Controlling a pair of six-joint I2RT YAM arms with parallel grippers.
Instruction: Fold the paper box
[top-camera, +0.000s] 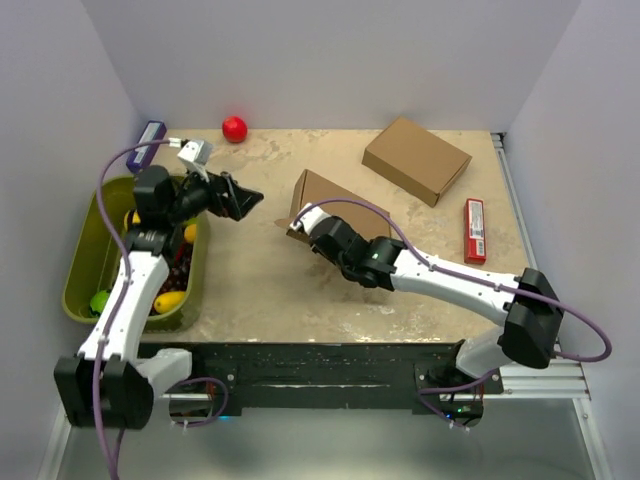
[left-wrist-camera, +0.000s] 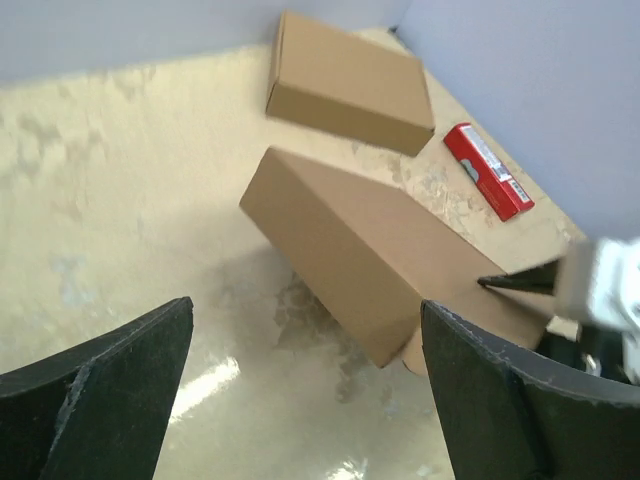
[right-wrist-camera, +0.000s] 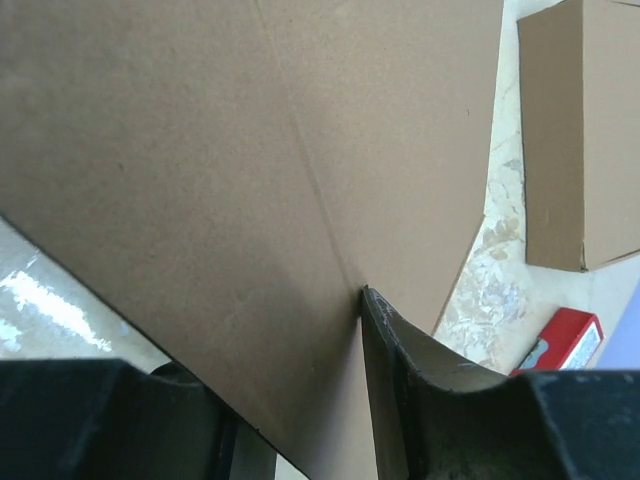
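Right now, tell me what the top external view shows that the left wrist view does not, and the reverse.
Only the top view: the green bin of fruit, the red ball, the small purple box. Only the left wrist view: the left gripper close up, its jaws wide open. Both: the tilted paper box, the second carton behind it, the red packet.

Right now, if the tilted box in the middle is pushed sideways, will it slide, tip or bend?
The box probably tips: it sits tilted, not flat. Thin cardboard looks light, so it may slide on the smooth table. Its creased panel could flex.
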